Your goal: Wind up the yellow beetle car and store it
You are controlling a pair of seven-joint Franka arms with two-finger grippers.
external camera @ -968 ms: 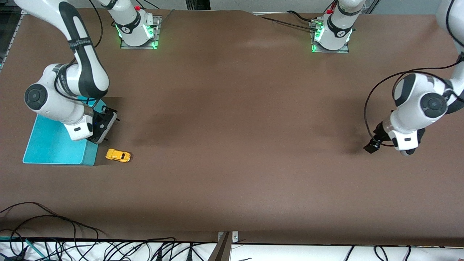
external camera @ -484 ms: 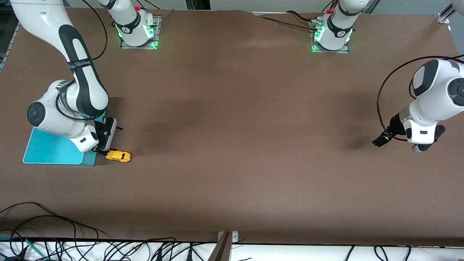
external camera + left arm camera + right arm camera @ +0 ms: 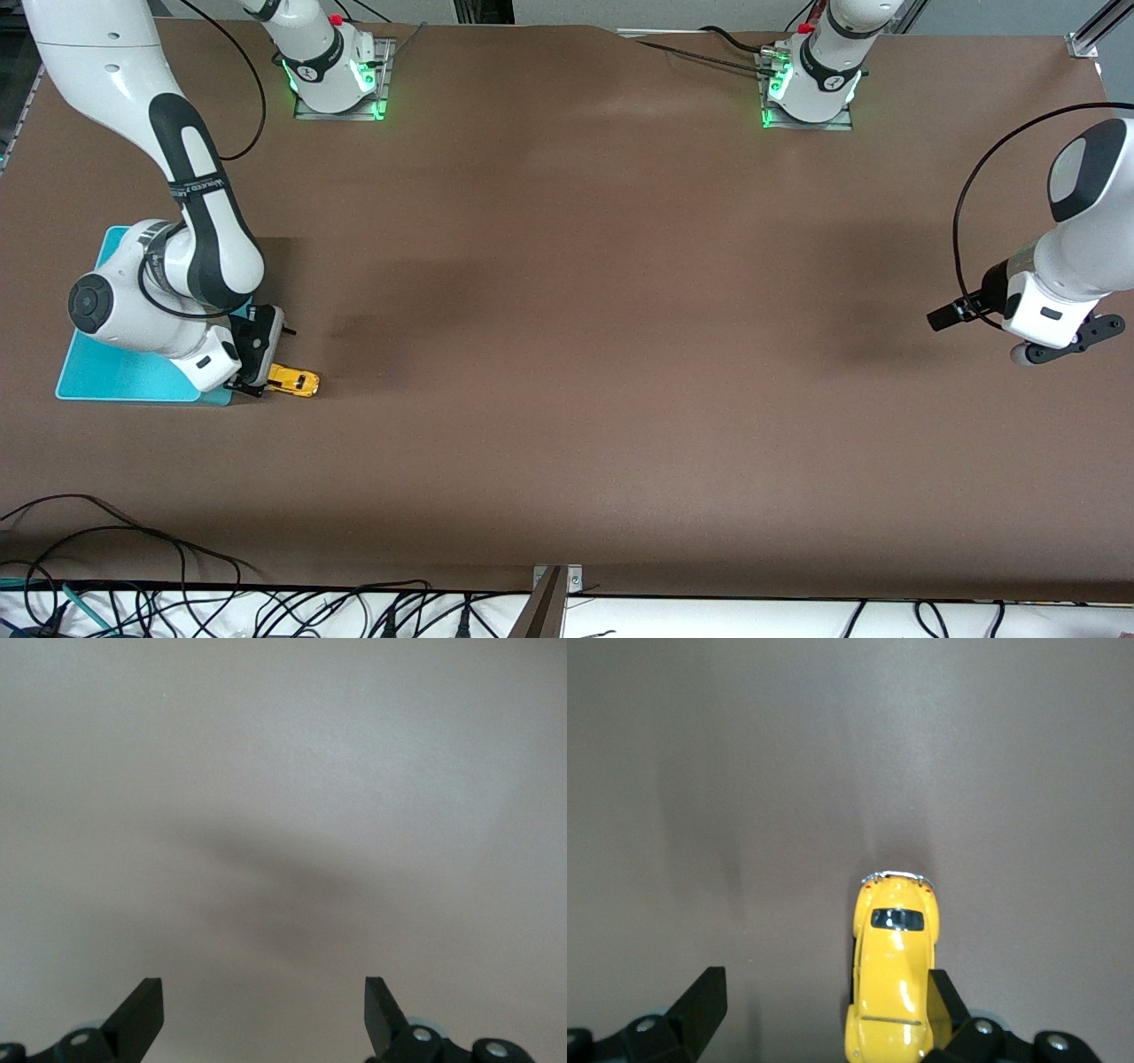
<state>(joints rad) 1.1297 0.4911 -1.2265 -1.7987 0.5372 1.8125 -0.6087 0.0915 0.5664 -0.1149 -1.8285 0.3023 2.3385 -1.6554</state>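
The yellow beetle car (image 3: 297, 381) stands on the brown table beside the turquoise bin (image 3: 115, 377), at the bin's corner nearest the front camera. My right gripper (image 3: 252, 379) is low at the car's end and open. In the right wrist view the car (image 3: 895, 974) lies between the open fingers, close against one fingertip (image 3: 943, 997), with a wide gap to the other fingertip; the gripper (image 3: 824, 1010) holds nothing. My left gripper (image 3: 1059, 347) hangs open and empty over bare table at the left arm's end, and the left wrist view (image 3: 264, 1010) shows only table.
The right arm's elbow covers part of the turquoise bin. The table's edge nearest the front camera carries loose black cables (image 3: 133, 567). The arms' bases (image 3: 337, 80) stand along the table's farthest edge.
My right gripper has come down from over the bin's edge to the car's end. My left arm has swung farther toward its end of the table.
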